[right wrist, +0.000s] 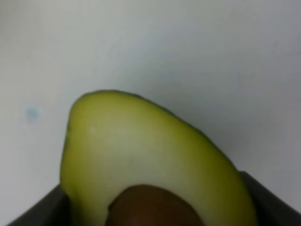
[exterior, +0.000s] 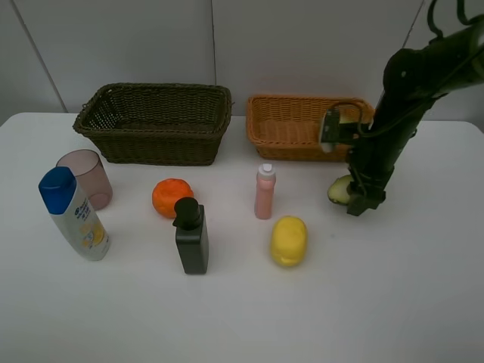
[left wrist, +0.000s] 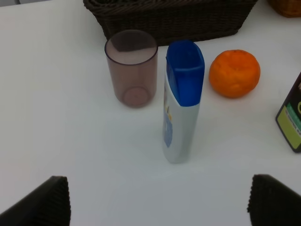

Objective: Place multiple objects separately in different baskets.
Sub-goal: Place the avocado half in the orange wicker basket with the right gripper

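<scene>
The halved avocado (exterior: 337,190), three o'clock from the pink bottle (exterior: 265,191), sits mostly hidden behind the right gripper (exterior: 355,203) in the high view; up close it is blurred and cut by the frame edge, its pit (right wrist: 150,206) only half shown; the black pump bottle (left wrist: 292,123) is cropped in the left wrist view.

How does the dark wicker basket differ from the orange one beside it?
The dark brown basket is deeper, with taller walls; the light orange basket is shallower. The dark brown basket stands on the left, the light orange basket on the right, partly behind the right arm. Both are rectangular wicker, similar in footprint.
</scene>
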Controlling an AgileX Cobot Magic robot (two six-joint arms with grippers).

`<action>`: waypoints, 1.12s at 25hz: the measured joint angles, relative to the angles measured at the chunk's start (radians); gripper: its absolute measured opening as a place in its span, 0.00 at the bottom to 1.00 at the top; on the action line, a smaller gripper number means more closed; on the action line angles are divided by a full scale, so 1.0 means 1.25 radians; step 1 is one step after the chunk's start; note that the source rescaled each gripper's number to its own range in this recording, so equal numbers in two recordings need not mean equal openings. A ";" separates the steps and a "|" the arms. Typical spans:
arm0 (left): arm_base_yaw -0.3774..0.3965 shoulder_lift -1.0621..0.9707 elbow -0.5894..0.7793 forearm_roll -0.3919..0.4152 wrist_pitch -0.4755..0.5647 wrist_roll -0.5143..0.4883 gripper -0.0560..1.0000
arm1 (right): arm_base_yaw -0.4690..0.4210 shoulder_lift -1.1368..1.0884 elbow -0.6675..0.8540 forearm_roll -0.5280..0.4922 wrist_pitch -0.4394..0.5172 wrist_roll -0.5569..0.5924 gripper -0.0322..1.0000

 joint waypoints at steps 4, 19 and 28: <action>0.000 0.000 0.000 0.000 0.000 0.000 1.00 | 0.000 -0.043 0.000 0.034 0.013 0.000 0.47; 0.000 0.000 0.000 0.000 0.000 0.000 1.00 | 0.000 -0.111 -0.113 0.232 -0.064 0.000 0.47; 0.000 0.000 0.000 0.000 0.000 0.000 1.00 | 0.000 -0.089 -0.118 0.395 -0.357 0.000 0.47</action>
